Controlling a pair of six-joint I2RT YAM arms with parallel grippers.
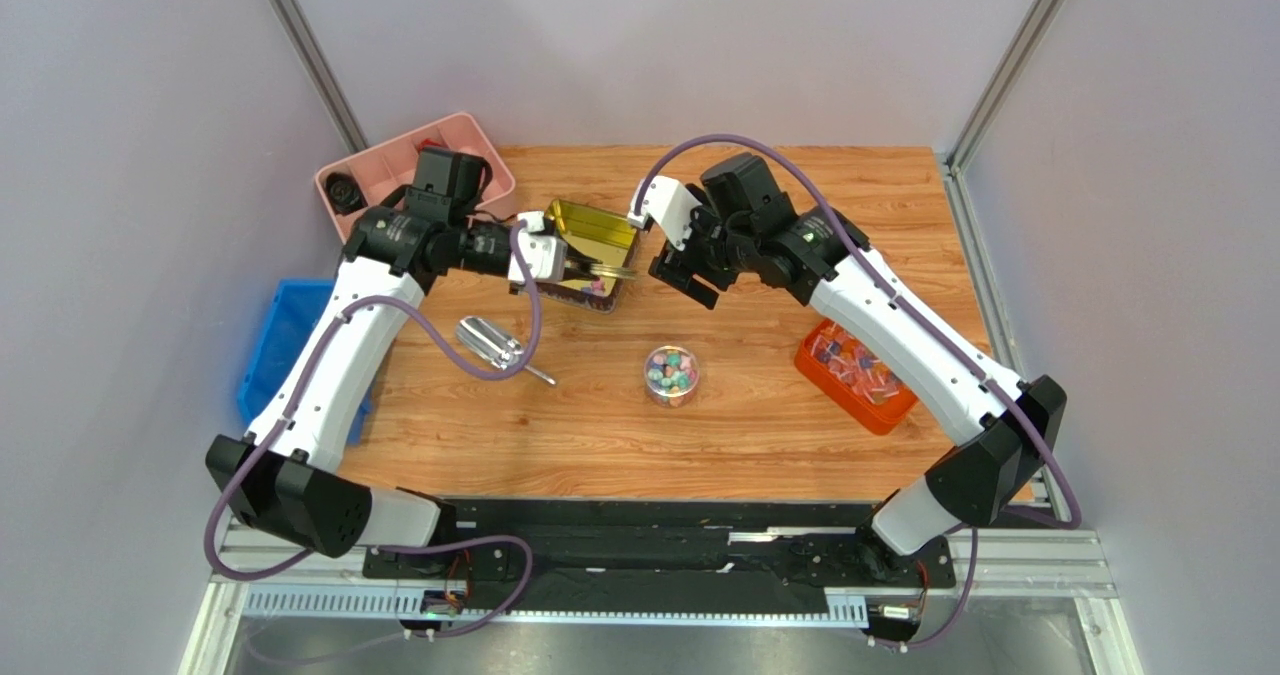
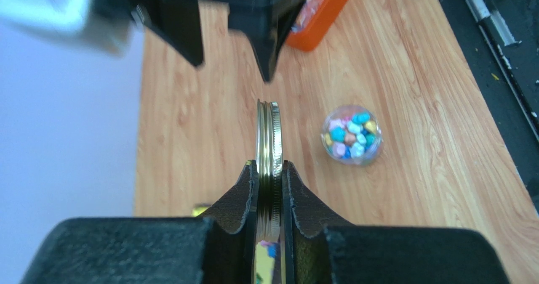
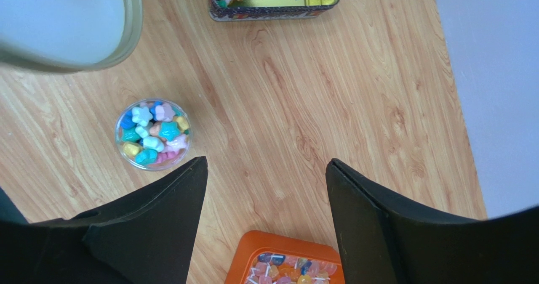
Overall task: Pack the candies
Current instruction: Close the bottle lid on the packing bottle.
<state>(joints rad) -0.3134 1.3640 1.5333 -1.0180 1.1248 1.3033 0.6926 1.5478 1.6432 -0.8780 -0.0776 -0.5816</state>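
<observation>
1. A wooden worktop (image 1: 751,435) carries nearly everything here.
2. The left arm (image 1: 334,357) reaches from the near left corner toward the far middle. The left jaws are clamped on a metal lid (image 2: 269,151), held on edge in the air over the near side of a tin.
3. The right arm (image 1: 920,348) bends in from the near right corner. The right jaws stand wide apart with nothing between them, hanging above the worktop just right of the tin and facing the lid.
4. A pink bin (image 1: 394,158) sits at the far left corner, partly hidden by the left arm. A blue bin (image 1: 278,348) lies beside the worktop's left edge.
5. An orange tray (image 1: 854,378) of wrapped sweets rests on the right side.
6. The gold tin (image 1: 594,228) is open at the far middle, with a few sweets in one corner.
7. A metal scoop (image 1: 496,345) lies flat on the wood, left of the jar.
8. A clear jar (image 1: 672,377) stands upright with no lid on it, near the middle, between the scoop and the orange tray.
9. The candies (image 3: 152,136) fill the jar in pastel blue, pink, yellow and green. Several look star-shaped.
</observation>
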